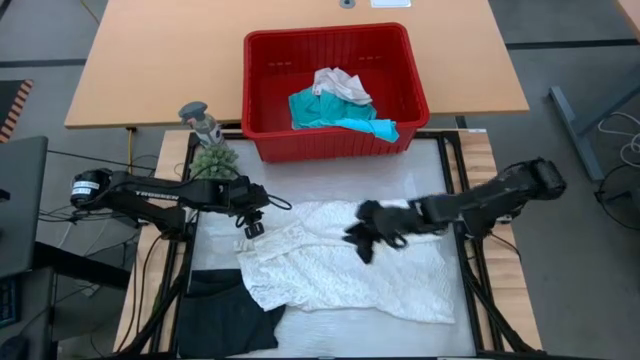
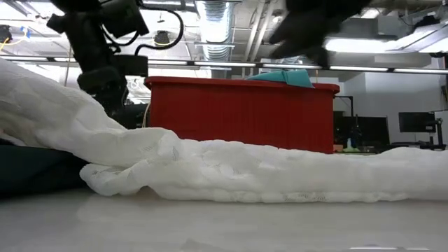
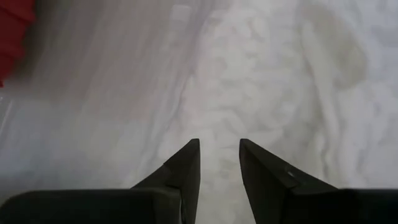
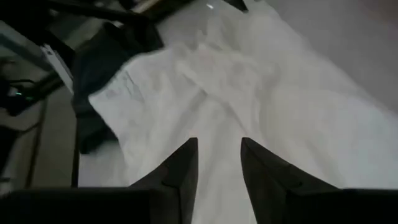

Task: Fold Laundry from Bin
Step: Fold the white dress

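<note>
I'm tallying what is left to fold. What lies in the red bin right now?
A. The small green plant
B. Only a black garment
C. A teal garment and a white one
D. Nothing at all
C: in the high view the bin holds a teal garment with a white garment bunched beside it, while the black garment lies on the work surface outside it.

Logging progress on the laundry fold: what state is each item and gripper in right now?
white lacy garment: spread out on the table, wrinkled, not folded.
black garment: lying at the table's near left corner.
bin: upright, holding teal garment and another white one.
left gripper: open, empty.
right gripper: open, empty.
</note>
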